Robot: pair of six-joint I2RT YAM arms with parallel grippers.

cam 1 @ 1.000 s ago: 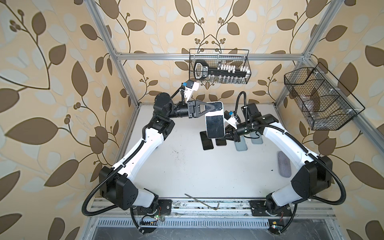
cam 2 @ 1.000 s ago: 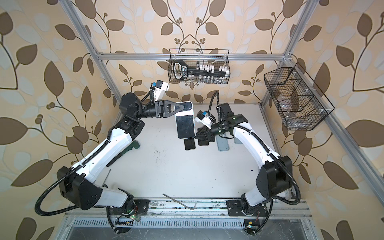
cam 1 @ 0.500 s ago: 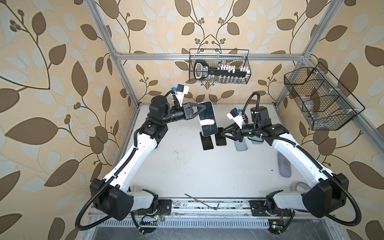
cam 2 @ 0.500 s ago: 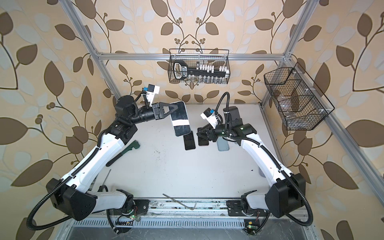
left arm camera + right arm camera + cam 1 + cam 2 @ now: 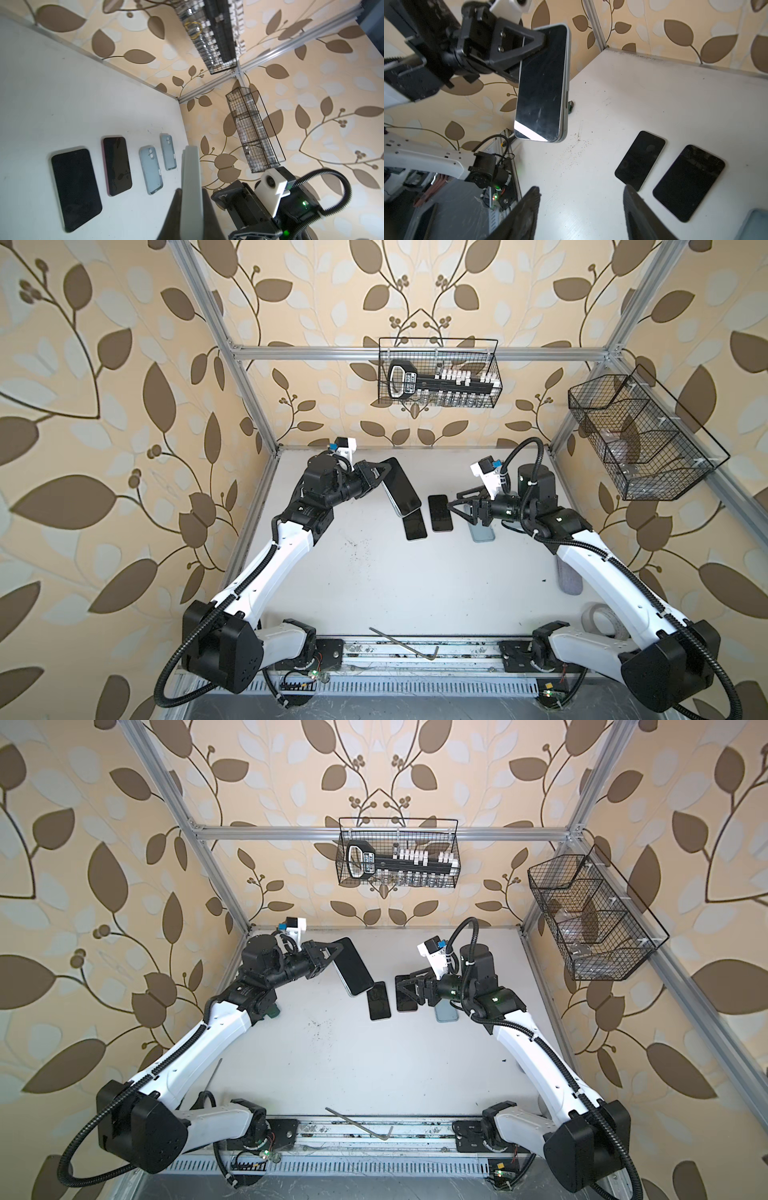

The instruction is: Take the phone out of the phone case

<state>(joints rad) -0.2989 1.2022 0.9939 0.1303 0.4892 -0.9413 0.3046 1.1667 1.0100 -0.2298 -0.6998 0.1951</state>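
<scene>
Left pincer (image 5: 384,475) is clamped tight on the phone (image 5: 402,488) and holds it up off the desk (image 5: 415,593), grip on the phone's 11 o'clock end in both top views. The long axis runs 11 to 5 o'clock, with the free end hanging at 5 o'clock just above the nearer of two bare phones (image 5: 415,526) lying flat. The case (image 5: 568,83) is not yet off: a pale rim wraps the dark screen in the right wrist view, and the left wrist view shows only the pale back edge-on between the fingers. Right pincer (image 5: 456,504) is empty with its jaws wide apart, mouth facing 9 o'clock. The phone sits at roughly 10 o'clock from it, near but with a clear gap and no contact. The left arm has the phone, so the right arm is the free one for the peel. Judgement: the coming move turns on the left arm lowering the phone and tilting it flat toward the desk, while the right pincer stays apart from it. Two empty cases (image 5: 150,169) lie on the desk at 3 o'clock of the bare phones, not involved
</scene>
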